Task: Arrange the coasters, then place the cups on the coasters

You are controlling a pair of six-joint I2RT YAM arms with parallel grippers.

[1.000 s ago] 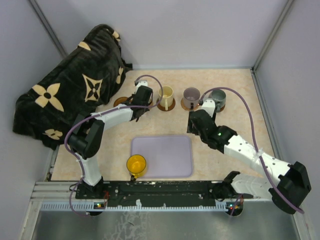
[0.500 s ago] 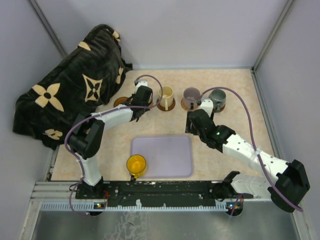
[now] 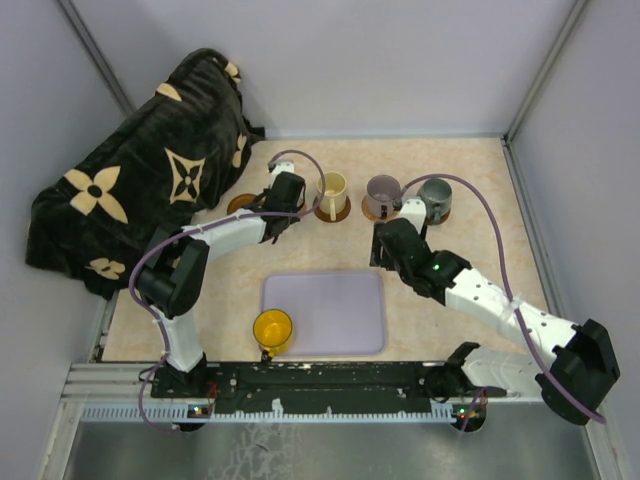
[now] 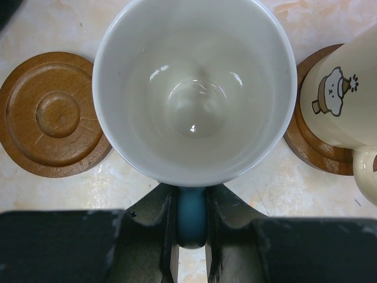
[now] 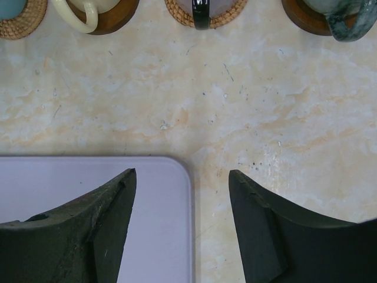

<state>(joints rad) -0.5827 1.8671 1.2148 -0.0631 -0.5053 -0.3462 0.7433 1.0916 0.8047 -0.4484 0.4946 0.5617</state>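
Left hand (image 4: 191, 236) gripping white cup (image 4: 194, 88), empty inside

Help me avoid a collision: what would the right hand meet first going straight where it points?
Probably the dark handle of the mauve cup on its woven coaster; depth is unclear, so the tabletop could come first.

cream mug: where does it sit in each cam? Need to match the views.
Top external: cream mug in the far row, left of centre, on a dark coaster.
Left wrist: at the right edge, printed side showing, next to the white cup.
Right wrist: top edge, left of centre; only its handle and a bit of its body show.
Shared landmark: the dark coaster under it, visible in all three views.
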